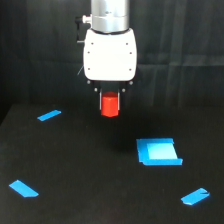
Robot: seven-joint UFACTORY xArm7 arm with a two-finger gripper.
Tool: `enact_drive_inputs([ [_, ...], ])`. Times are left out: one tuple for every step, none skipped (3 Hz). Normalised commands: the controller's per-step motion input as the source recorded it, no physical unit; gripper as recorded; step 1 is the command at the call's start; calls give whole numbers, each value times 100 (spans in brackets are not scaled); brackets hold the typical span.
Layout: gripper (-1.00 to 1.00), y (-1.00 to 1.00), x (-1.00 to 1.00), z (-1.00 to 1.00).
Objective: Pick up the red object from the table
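Observation:
The red object [110, 106] is a small red-orange block directly under the white gripper body [110, 55], near the middle of the exterior view. My gripper [110, 101] is shut on it, with dark fingers [100, 96] flanking its upper sides. The block's top is tucked between the fingers and its lower half shows below them. It appears to hang a little above the black table [100, 170]; no contact with the surface can be made out.
A blue square patch [158, 151] lies on the table at the exterior view's right. Blue tape strips sit at the back left [49, 115], the front left [23, 188] and the front right [195, 197].

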Motion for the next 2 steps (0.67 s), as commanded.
enact_drive_inputs([
  [-97,-3,3,10],
  [-98,4,4,8],
])
